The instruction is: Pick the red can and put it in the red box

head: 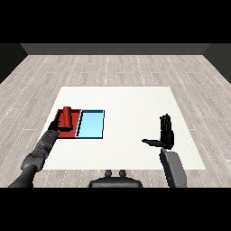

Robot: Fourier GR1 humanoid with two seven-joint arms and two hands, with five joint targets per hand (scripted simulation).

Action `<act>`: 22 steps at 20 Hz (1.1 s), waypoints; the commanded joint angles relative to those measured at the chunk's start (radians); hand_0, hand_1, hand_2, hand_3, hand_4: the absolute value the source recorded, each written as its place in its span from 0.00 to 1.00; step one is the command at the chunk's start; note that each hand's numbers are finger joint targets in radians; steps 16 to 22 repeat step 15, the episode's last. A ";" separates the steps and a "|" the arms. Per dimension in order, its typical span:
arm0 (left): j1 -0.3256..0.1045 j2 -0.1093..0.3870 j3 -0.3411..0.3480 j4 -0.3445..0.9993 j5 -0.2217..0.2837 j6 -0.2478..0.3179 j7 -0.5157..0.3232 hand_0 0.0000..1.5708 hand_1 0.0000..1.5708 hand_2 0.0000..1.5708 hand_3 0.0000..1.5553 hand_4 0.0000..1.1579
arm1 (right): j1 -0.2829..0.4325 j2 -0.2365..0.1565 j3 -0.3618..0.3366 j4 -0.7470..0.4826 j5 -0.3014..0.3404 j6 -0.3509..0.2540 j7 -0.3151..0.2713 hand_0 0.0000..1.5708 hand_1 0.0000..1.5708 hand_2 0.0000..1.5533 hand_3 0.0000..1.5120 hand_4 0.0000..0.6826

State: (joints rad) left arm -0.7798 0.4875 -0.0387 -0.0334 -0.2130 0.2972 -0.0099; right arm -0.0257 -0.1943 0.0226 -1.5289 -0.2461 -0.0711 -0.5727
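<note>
Red can (67,118): lying over red tray (60,132), near tabletop (131,99) left edge, clasped by left robot hand (56,126). Light blue tray (91,124) adjoining. Right robot hand (165,133): fingers straight, empty, near right edge.

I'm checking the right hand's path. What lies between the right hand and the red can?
In the head view, the light blue tray lies between the right hand and the red can; otherwise only bare white table.

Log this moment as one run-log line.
left hand: curled round red can | can: over red tray | light blue tray: beside red tray | right hand: open, holding nothing
</note>
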 commanded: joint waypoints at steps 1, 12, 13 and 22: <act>-0.007 -0.012 0.024 0.003 0.020 0.014 0.046 0.00 0.00 0.00 0.00 0.00 | 0.017 0.009 -0.003 -0.015 -0.007 0.014 -0.012 0.00 0.00 0.00 0.00 0.00; 0.025 -0.125 0.334 -0.396 0.358 -0.006 -0.587 0.00 0.00 0.00 0.00 0.00 | 0.004 0.000 0.018 -0.027 -0.012 0.045 0.005 0.00 0.00 0.00 0.00 0.00; 0.080 -0.089 0.352 -0.423 0.382 -0.082 -0.651 0.00 0.00 0.00 0.00 0.00 | 0.002 0.004 0.010 -0.026 -0.014 0.040 -0.002 0.00 0.00 0.00 0.00 0.00; 0.078 -0.126 0.324 -0.512 0.380 -0.092 -0.657 0.00 0.00 0.00 0.00 0.00 | 0.006 -0.006 0.024 -0.037 -0.012 0.054 0.020 0.00 0.00 0.00 0.00 0.00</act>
